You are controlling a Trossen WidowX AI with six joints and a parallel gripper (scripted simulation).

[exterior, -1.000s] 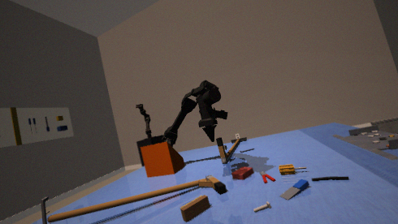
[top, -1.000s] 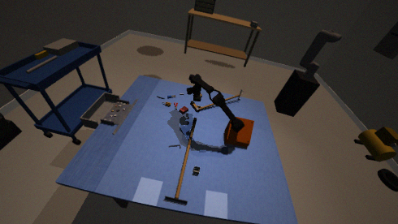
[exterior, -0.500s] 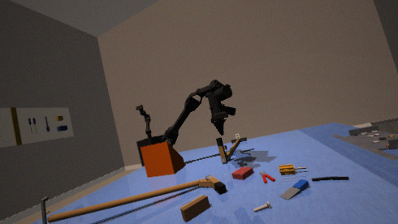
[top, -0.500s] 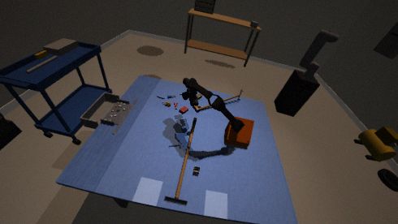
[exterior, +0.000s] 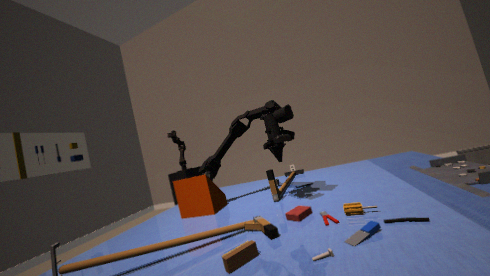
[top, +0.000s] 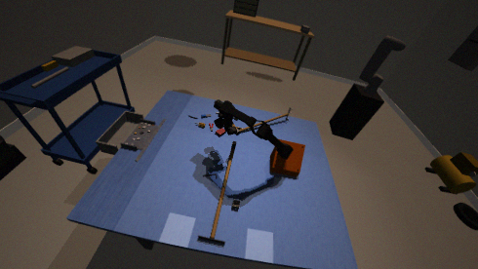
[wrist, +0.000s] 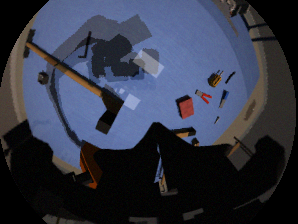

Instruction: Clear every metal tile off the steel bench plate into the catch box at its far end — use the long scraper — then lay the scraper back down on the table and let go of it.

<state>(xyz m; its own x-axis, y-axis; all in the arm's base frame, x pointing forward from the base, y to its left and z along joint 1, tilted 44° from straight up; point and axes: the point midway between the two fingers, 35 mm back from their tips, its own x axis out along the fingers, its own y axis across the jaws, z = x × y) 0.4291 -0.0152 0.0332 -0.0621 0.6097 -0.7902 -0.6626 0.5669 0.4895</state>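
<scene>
The long scraper (top: 221,202) (exterior: 286,183) (wrist: 75,74) lies on the blue table, its wide dark blade at the front edge and its angled black-ended grip near the table's middle. My gripper (top: 233,131) (exterior: 280,160) (wrist: 155,125) is shut and empty, pointing down in the air above the table, apart from the scraper's grip. The steel bench plate (top: 153,138) (exterior: 430,175) is at the table's left side in the top view, with several small tiles (top: 141,132) on it. The grey catch box (top: 104,145) adjoins its far end.
Another long-handled tool (top: 273,118) (exterior: 150,248) with a narrow hooked end lies behind. A red block (exterior: 299,213) (wrist: 185,107), red pliers (exterior: 329,218), a yellow screwdriver (exterior: 353,209), a blue-handled tool (exterior: 370,228) and a wooden block (exterior: 240,256) lie nearby. A blue cart (top: 85,80) stands left.
</scene>
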